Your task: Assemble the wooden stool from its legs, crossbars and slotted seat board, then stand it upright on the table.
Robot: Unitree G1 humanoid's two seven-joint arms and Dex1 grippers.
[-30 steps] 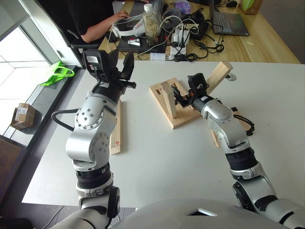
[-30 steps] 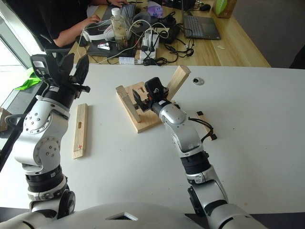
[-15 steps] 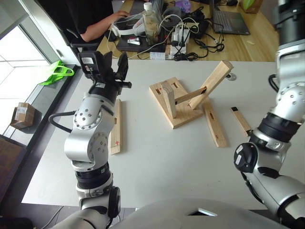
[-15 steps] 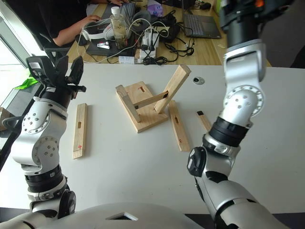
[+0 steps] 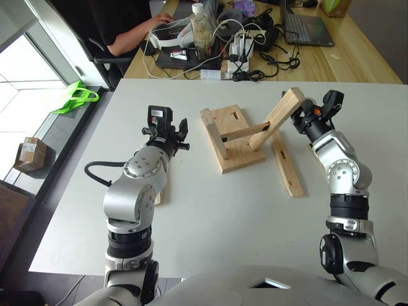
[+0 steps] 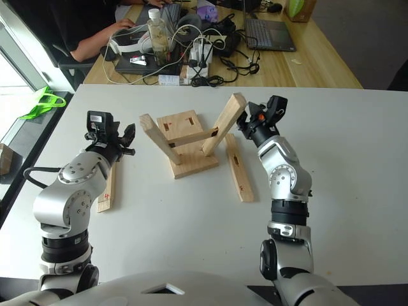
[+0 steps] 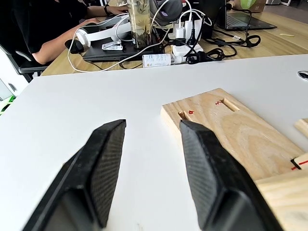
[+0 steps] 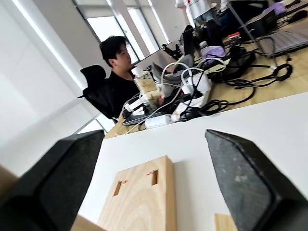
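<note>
Stool (image 5: 241, 155) — half-assembled; on table (image 5: 210, 220)

Bare pale wood on a smooth white table (image 5: 210, 217)
The seat board (image 7: 231, 126) is unvarnished light wood, sanded smooth and matt, with clear grain. The crossbar (image 5: 245, 132), the leaning leg (image 5: 278, 116) and the flat-lying leg (image 5: 285, 167) are the same raw, dull timber. The table top is an even white surface, matt with only a faint sheen. The left gripper (image 7: 151, 127) has fingers (image 7: 108, 163) of matt black plastic with a fine grainy texture. Those of the right gripper (image 8: 154, 139) look the same, perhaps a little rougher. The neighbouring desk (image 5: 357, 60) is light wood with a satin finish.
</note>
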